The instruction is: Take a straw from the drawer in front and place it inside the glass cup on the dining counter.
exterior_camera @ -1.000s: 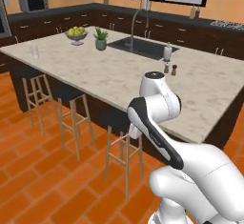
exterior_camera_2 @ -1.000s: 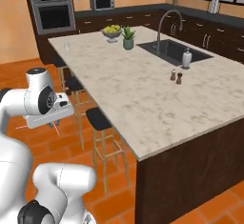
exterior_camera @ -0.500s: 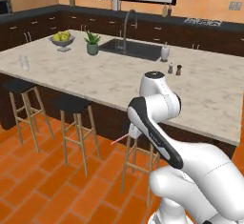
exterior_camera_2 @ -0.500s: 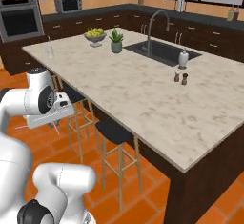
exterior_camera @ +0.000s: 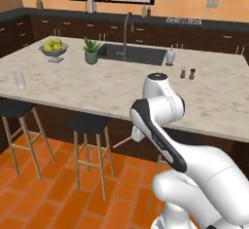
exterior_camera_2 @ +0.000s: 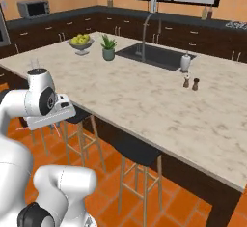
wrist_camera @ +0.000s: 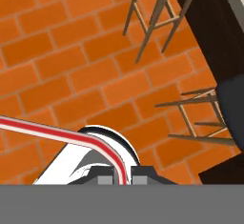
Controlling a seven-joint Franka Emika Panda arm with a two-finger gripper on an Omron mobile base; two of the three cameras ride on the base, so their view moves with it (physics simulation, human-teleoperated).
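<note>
One hand, closed on the straw, above orange brick floor.

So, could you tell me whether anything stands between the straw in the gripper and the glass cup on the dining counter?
The gripper holds the straw low, below the dining counter edge. Bar stools and that edge lie between it and the glass cup.

My pincer is closed on the straw, thin and pinkish-red with white edges; it rises from between my fingertips, bends sharply and runs off sideways over the brick floor. The cup, small, clear and upright, stands near the counter's left front edge, well apart from the straw, toward the counter's far left corner.
</note>
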